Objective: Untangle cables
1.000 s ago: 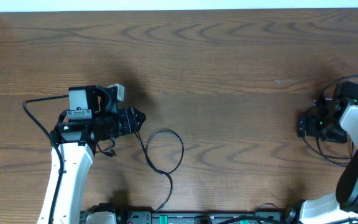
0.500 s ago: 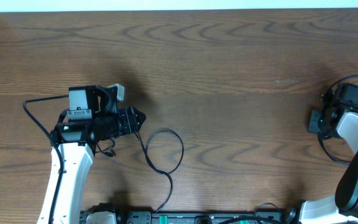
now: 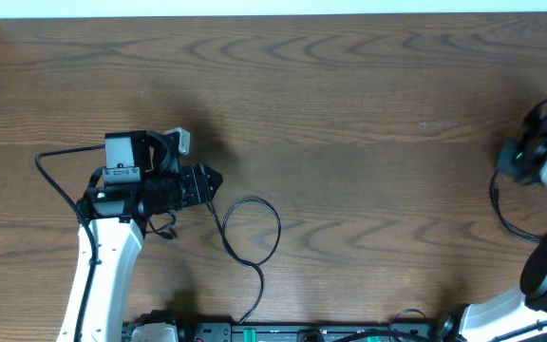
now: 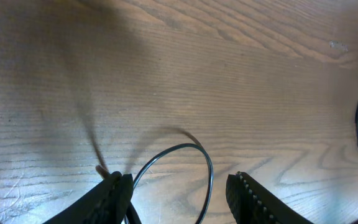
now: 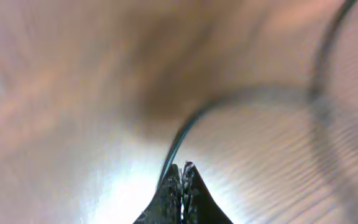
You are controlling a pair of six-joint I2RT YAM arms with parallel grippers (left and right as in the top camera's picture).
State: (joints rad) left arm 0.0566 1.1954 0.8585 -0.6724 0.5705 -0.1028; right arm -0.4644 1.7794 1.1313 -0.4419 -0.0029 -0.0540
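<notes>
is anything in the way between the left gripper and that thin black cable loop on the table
Nothing visible. The left gripper is open, and the thin black cable loop lies on the bare brown wooden table just ahead of its fingers, with one strand running in beside one finger.

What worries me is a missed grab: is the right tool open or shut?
Shut: the right tool has fingers meeting, no gap. A dark cable reaches their tips; whether pinched, cannot tell.

Brown wood-grain table (image 3: 349, 95), white strip (image 3: 273, 8) behind.
</notes>
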